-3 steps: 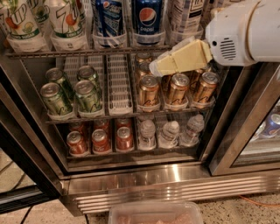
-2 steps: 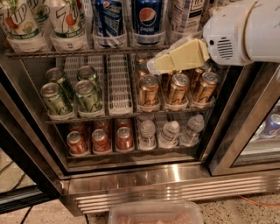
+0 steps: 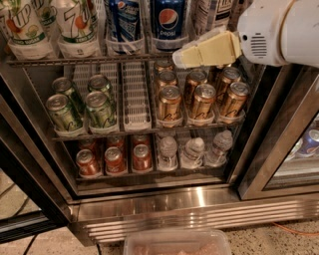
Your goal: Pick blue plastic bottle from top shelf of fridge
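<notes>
Gripper point(image 3: 182, 56), cream, at grey wire top shelf point(image 3: 99, 60); cannot tell how open. Tall pale-labelled clear plastic bottle point(image 3: 208, 12): likely heavy, slick; grasp mid-body.

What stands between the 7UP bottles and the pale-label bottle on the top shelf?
Two Pepsi bottles, in the camera view. The gripper hangs at the shelf rail, right of them.

Grey top shelf point(image 3: 99, 60) bears 7UP bottles point(image 3: 75, 25), Pepsi bottles point(image 3: 167, 22); claw point(image 3: 180, 58) near.
</notes>
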Tool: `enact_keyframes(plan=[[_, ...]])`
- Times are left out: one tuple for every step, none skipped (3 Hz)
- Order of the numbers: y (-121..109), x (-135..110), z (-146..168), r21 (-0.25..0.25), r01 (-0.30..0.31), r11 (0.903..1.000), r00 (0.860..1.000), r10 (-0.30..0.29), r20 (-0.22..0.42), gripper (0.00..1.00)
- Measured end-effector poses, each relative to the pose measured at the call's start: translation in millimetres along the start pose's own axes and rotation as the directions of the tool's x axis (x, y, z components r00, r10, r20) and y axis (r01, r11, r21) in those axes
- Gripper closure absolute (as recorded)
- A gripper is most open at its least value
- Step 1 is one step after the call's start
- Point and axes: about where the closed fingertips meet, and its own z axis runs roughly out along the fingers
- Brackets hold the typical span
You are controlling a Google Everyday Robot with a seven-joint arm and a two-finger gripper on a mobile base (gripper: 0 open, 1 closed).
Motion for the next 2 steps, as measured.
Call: enact_keyframes(plan=[[-17.2,-4.8,-6.1,0.065,0.008,0.9978,1.000,-0.009,0.021,0.00],[-17.2,-4.8,-6.1,0.065,0.008,0.9978,1.000,-0.009,0.021,0.00]])
